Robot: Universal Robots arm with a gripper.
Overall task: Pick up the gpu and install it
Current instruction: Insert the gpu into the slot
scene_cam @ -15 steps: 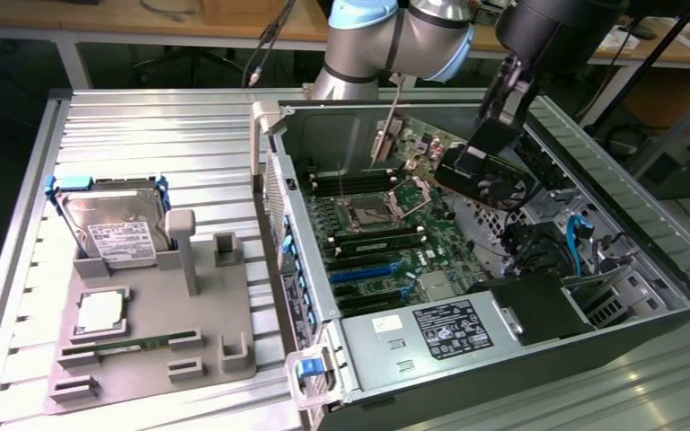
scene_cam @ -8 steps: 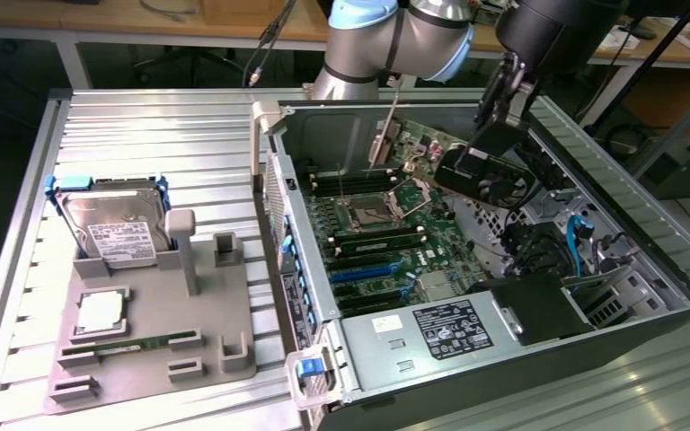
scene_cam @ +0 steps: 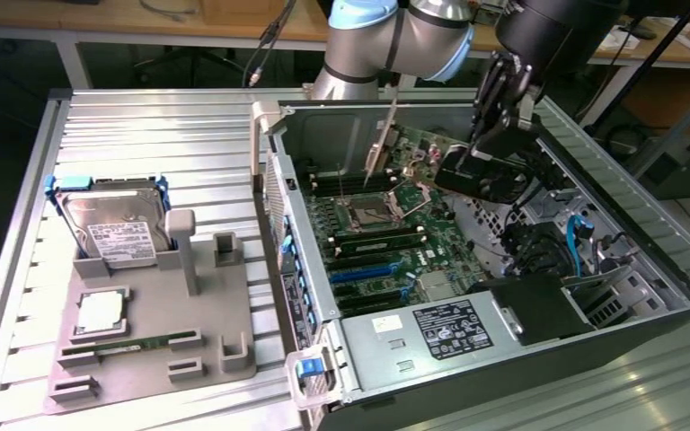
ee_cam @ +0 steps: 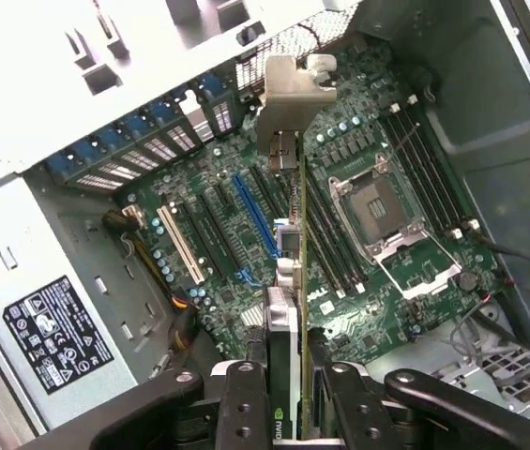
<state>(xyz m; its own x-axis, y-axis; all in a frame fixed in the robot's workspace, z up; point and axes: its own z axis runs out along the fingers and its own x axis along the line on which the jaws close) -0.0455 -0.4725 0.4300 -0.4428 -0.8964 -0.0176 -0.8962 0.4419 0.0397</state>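
While the arm hangs over the open computer case (scene_cam: 276, 206) in the exterior view, the end effector (scene_cam: 459, 171) holds the gpu (scene_cam: 415, 148) above the motherboard, clear of it and not seated. The case lies on its side on the ribbed table (scene_cam: 154, 135), presumably so the board faces up for access from above. On the exterior view's left sits a grey parts tray (scene_cam: 154, 359). Count: one hard drive (scene_cam: 111, 229) standing upright, one processor chip (scene_cam: 100, 310) lying flat, one memory stick (scene_cam: 129, 344) lying flat.

Wrist view: the end effector (ee_cam: 293, 412) is pinching the gpu (ee_cam: 288, 272), one finger on each face. The card is seen edge-on, with its silver bracket (ee_cam: 293, 89) at the far end, toward the case's slotted rear wall. Judgement: this grip keeps the bottom edge free to meet a slot. The card hovers between the expansion slots and the processor socket (ee_cam: 382, 202). Count: one blue slot (ee_cam: 253, 216), one white slot (ee_cam: 180, 248), one socket with nothing in it.
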